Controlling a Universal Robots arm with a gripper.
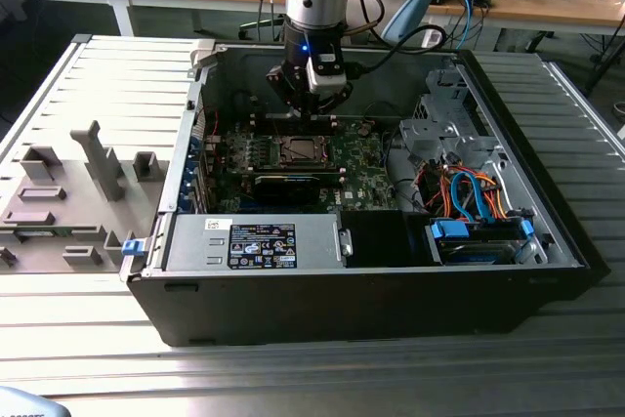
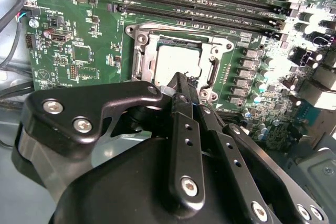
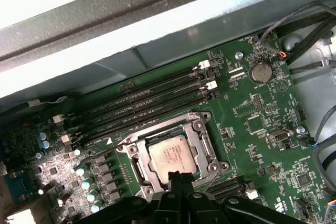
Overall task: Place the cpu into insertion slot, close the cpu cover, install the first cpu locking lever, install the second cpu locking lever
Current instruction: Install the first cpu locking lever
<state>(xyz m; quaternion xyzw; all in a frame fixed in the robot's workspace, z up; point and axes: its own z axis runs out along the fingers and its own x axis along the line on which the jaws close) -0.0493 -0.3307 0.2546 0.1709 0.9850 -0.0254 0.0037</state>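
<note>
The cpu (image 3: pixel 170 153) lies flat in the insertion slot (image 3: pixel 135 163) on the green board, its pale metal top facing up. The silver cpu cover (image 3: pixel 197 137) frames it and looks folded down around the chip. My gripper (image 3: pixel 181 176) is shut with nothing between its black fingers, the tips hovering at the socket's edge, right beside the chip. The second wrist view shows the same: gripper (image 2: pixel 181 80) tips over the rim next to the cpu (image 2: pixel 176 64). A thin wire lever (image 3: pixel 212 179) runs out beside the fingertips; whether it is latched I cannot tell. In the exterior view the gripper (image 1: pixel 308 109) hangs above the cpu (image 1: pixel 301 150).
Long memory slots (image 3: pixel 147 103) run along one side of the socket, and a black card (image 1: pixel 298 183) stands on the other. The open case holds a drive cage (image 1: pixel 439 134), coloured cables (image 1: pixel 469 192) and a power supply (image 1: pixel 259 241). A grey fixture tray (image 1: pixel 78 192) lies at the exterior view's left.
</note>
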